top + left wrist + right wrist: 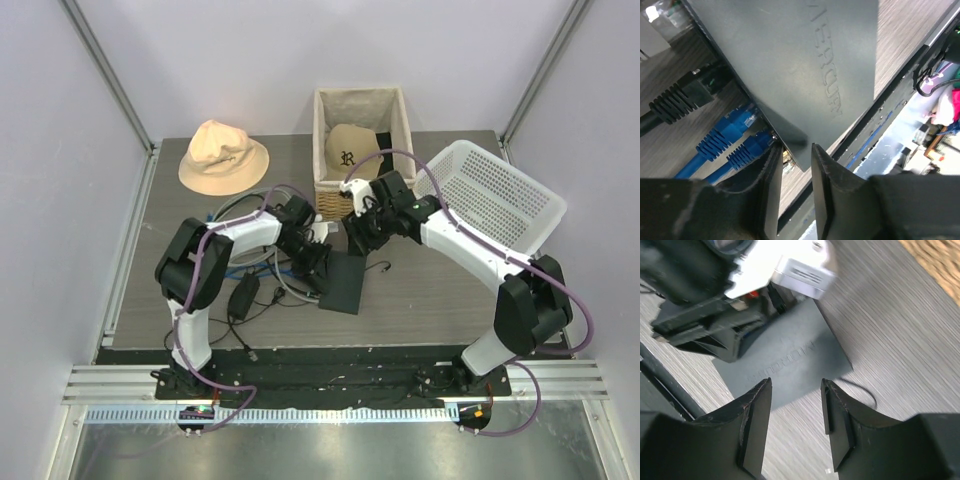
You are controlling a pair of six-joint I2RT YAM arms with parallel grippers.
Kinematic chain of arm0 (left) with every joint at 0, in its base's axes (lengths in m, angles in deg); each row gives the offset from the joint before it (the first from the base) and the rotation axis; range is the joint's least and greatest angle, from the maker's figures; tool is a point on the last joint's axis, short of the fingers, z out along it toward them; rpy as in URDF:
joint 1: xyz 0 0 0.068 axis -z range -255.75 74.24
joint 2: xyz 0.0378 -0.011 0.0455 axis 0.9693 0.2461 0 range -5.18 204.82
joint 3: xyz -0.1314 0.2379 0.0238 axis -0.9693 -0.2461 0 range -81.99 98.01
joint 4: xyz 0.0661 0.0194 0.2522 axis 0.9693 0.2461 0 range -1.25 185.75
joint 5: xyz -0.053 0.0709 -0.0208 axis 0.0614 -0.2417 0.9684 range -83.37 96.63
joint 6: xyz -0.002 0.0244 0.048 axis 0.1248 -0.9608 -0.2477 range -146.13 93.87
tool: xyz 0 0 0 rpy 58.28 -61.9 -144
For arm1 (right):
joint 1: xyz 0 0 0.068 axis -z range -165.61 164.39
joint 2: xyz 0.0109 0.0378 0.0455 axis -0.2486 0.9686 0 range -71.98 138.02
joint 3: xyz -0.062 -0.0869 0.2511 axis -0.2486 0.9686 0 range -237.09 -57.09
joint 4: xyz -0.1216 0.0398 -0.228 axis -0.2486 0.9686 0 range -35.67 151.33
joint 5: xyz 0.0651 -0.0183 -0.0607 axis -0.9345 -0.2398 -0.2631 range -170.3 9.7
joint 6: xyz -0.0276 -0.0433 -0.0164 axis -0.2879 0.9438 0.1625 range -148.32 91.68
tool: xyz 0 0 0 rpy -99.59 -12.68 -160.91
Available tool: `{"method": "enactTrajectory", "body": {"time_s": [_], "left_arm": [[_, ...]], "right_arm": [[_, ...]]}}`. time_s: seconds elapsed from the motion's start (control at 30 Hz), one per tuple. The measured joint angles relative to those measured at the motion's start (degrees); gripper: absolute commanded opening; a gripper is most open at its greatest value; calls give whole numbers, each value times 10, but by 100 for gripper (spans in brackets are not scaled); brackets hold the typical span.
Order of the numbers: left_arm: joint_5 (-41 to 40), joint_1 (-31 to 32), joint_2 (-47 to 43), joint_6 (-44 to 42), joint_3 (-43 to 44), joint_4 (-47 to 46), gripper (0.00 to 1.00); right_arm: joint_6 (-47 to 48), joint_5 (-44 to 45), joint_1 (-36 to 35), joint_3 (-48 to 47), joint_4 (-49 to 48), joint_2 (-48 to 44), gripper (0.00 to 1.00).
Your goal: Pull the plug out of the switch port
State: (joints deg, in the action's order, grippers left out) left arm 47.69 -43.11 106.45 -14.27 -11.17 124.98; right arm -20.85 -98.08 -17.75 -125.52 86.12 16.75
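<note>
Left gripper (792, 167) fingers stood slightly parted, straddling the socket-edge corner of the switch (800, 65), which lay flat on the table. Right gripper (796, 390) hung open above the switch's top. One blue plug (747, 150) sat seated against one left-gripper finger.

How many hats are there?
2: a beige bucket hat at back left of the table, and a tan cap inside the wicker basket; more could be hidden beneath it.
</note>
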Motion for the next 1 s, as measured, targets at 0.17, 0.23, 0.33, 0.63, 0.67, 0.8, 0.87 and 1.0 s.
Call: {"method": "enactTrajectory", "body": {"time_s": [0.17, 0.23, 0.33, 0.63, 0.67, 0.8, 0.87, 1.0], "left_arm": [[-1, -21, -26, 2, 10, 2, 47], [-14, -50, -63, 11, 10, 2, 50], [-37, -89, -129, 17, 19, 3, 54], [-103, -95, -158, 37, 33, -56, 51], [-102, -95, -143, 37, 36, -57, 51], [-76, -95, -73, 28, 60, -58, 50], [-61, -95, -55, 20, 67, -59, 50], [-37, -95, -37, -10, 84, -56, 50]], "right_arm": [[7, -1, 29, -59, 56, 6, 61], [13, 1, 31, -107, 69, 15, 62], [16, 2, 30, -161, 78, 32, 62], [26, 0, 22, -134, 94, 45, 60], [28, 2, 22, -127, 94, 45, 59], [25, 4, 19, -113, 89, 56, 49], [24, 1, 18, -107, 78, 63, 37], [17, -1, 13, -87, 58, 72, 26]]}}
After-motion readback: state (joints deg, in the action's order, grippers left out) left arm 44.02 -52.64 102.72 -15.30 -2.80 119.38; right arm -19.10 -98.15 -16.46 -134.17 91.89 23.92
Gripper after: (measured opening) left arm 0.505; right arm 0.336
